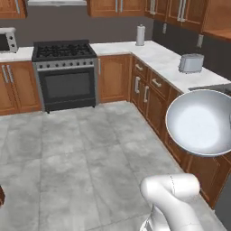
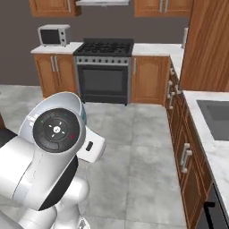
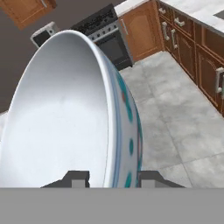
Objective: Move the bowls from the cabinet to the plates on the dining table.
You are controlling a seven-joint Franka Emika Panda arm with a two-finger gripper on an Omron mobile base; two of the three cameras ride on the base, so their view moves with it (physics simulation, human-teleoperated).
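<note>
While gripper (image 3: 112,178) pinches white bowl (image 3: 65,118) by rim above floor (image 1: 67,149): rigid, glazed, slippery, breakable; rim hold fits.

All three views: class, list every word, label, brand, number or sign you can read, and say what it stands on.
There are none to read.
Bowl, held on edge in the gripper: teal and red pattern, no letters.
Microwave: panel too small to read.
Toaster and stove: no markings visible.
</note>
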